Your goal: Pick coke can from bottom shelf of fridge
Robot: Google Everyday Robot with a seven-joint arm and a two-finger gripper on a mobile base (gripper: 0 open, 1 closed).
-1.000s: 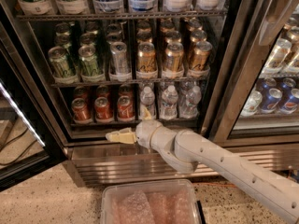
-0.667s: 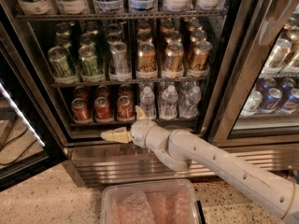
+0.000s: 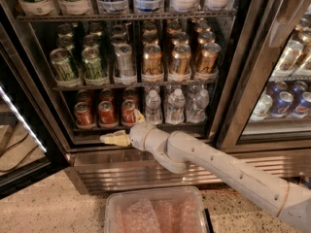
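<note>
Three small red aluminium coke cans (image 3: 106, 113) sit ungrasped, left on the thin dark wire bottom shelf (image 3: 160, 128). Your cream gripper (image 3: 119, 139) hangs just near-side, below them; its fingers are spread. Grasp and lift remain.

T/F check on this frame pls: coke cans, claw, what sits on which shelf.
1. Three red coke cans stand at the left of the bottom shelf. True.
2. The claw holds a coke can. False: it is at the fridge front, lower in the view than the cans, holding none.
3. Water bottles stand right of the coke cans on the same shelf. True.
4. Green cans share the bottom shelf. False: they are on the rack above, left side.
</note>
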